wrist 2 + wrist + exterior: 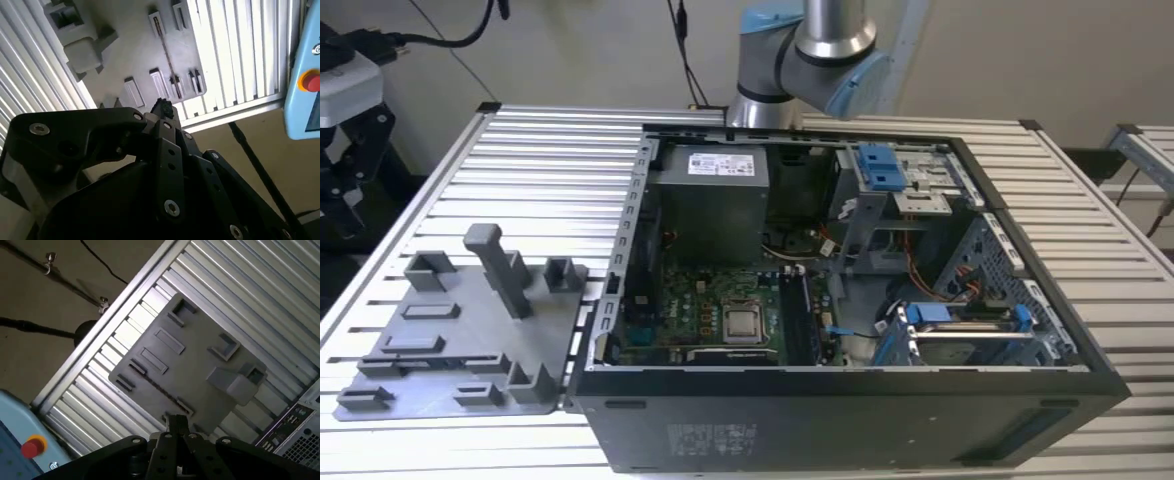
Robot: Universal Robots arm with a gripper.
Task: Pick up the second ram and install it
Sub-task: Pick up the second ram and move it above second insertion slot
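Likely second ram (159, 388): thin dark strip on edge in the long slot of the grey holder tray (200, 355) in the first wrist view. Same strip (166, 55) shows in the second wrist view, too thin edge-on to confirm colour or chips. Above it, the gripper (175, 421) has jaws drawn together w/ no gap and nothing btwn them. Its tip is near one end of the strip; well above it, not touching.

Exterior view: tray (454, 330) lies on the slatted table (547, 170), just beside the open PC case (854, 415), on the exterior view's left. Inside the case:
- 1 motherboard (707, 310)
- 1 PSU (714, 200) w/ 1 white label (724, 161), print not legible
- 3 blue plastic pieces, e.g. (883, 165)

Also 1 red button (32, 446) on a light-blue pendant (15, 415).
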